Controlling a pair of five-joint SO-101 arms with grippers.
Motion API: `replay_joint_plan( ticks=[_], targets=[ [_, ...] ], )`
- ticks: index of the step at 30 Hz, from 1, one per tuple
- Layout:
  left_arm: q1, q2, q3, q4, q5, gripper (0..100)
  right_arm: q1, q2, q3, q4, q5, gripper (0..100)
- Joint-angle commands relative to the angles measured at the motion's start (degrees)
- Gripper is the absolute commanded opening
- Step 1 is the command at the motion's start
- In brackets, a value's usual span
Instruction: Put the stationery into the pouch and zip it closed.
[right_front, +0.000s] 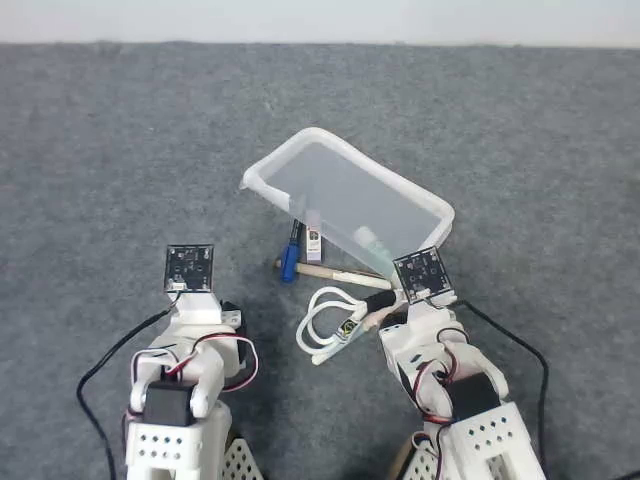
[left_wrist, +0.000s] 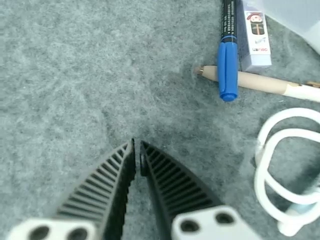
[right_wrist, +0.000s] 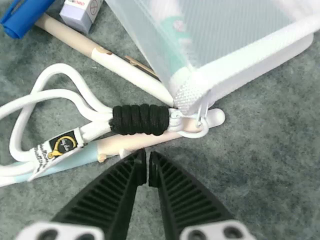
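A grey felt-like table cover (right_front: 100, 150) runs back to a pale wall (right_front: 300, 20) at 12 o'clock in the high view. The left gripper (left_wrist: 137, 147) hangs over bare felt, its ribbed jaws drawn together with only a sliver between the tips and nothing held. From it the loose stationery lies toward 2 o'clock: a blue marker (left_wrist: 227, 60) lying across a beige pen (left_wrist: 260, 82), an eraser (left_wrist: 255, 35) just beside the marker, and a looped white cord (left_wrist: 280, 165) nearer. The translucent pouch (right_front: 350, 195) lies mid-table, open and tilted. The right gripper (right_wrist: 148, 159), jaws likewise nearly touching and empty, sits just short of the cord's black wrapping (right_wrist: 140, 120) and the pouch's zip ring (right_wrist: 192, 125), the pouch at its 1 o'clock.
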Motion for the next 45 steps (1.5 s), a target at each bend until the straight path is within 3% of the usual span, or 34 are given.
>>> replay_joint_plan(
  ticks=[1,4,15,19,29,36,39,45],
  targets=[
    [0.09,-1.23,-0.84,-0.18,-0.35,1,-0.31,-1.1,1.05,0.13,-0.26,0.7],
    [0.35,-1.23,-0.92,-2.99,-1.41,2,-0.31,-1.1,1.05,0.13,-0.26,0.7],
    [0.0,-1.23,-1.19,-5.19,-21.89,1,0.22,-1.19,-6.95,3.12,-0.09,0.9],
    [0.44,-1.23,-0.92,-9.93,-26.55,1,0.31,-1.19,-11.87,5.49,-0.35,0.7],
    [0.0,-1.23,-1.01,-12.84,-15.21,1,13.23,-1.19,-20.04,5.85,-0.44,0.7],
    [-4.48,-1.23,-1.27,-15.38,-15.38,2,13.32,-0.57,-20.75,5.93,-0.79,1.0],
    [-4.92,-1.23,-1.27,-15.56,-13.36,2,13.32,-0.48,-20.75,5.93,-4.84,1.5],
    [-5.01,-1.23,-1.19,-15.3,-9.32,17,5.23,-0.48,-22.15,12.35,-10.29,12.8]
  ],
)
